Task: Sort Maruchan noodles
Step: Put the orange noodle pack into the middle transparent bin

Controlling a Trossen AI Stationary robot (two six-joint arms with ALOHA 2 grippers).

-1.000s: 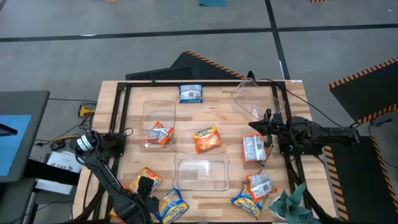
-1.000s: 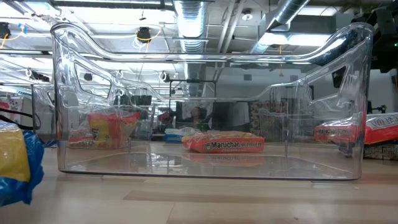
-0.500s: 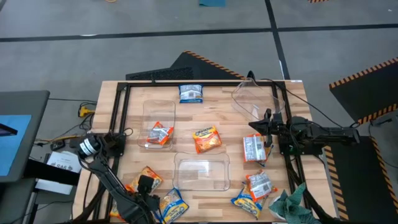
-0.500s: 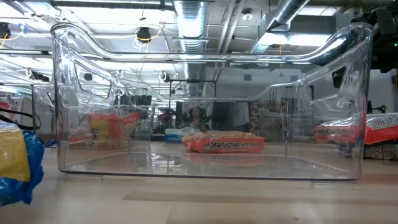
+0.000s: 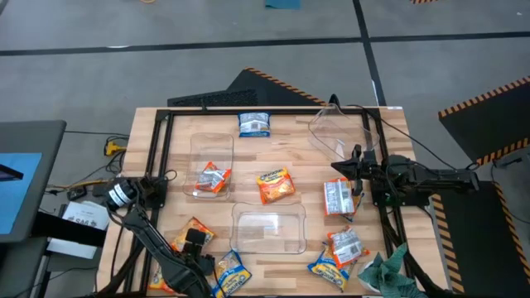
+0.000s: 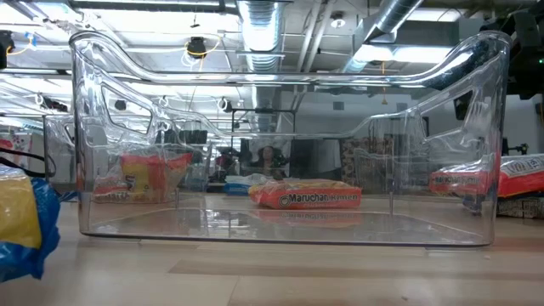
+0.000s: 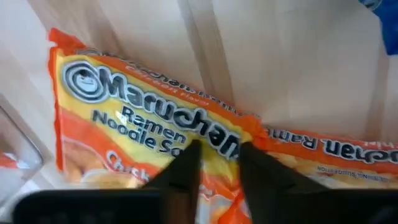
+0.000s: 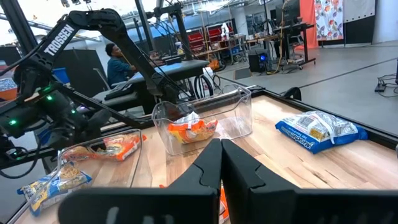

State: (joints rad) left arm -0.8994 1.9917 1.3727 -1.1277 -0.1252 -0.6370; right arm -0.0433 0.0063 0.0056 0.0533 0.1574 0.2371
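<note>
Several Maruchan noodle packets lie flat on the wooden table. At the near left, my left gripper (image 5: 195, 242) is shut on an orange packet (image 5: 190, 233); a blue-and-yellow packet (image 5: 231, 274) lies beside it. More packets lie apart: a blue one (image 5: 254, 124) at the far edge, an orange one (image 5: 275, 185) in the middle, a silver-backed one (image 5: 336, 197). One red-orange packet (image 5: 214, 178) lies in the left clear tub (image 5: 212, 147). My right gripper (image 5: 346, 168) is shut and holds nothing, just beyond the silver-backed packet. My left gripper comes down on the orange packet from above and pinches a raised crease of its printed face (image 7: 219, 144) between its two fingers (image 7: 184, 168). The rest of the packet lies on the table.
A second clear tub (image 5: 268, 229) stands near the front middle and a third (image 5: 339, 131) at the far right. Two more packets (image 5: 346, 245) and a teal cloth (image 5: 386, 271) lie at the near right. A black frame (image 5: 248, 110) runs round the table.
My left gripper has moved a little toward the table's far edge, onto the orange packet, and its arm has swung slightly toward the right. My right arm has kept still.
</note>
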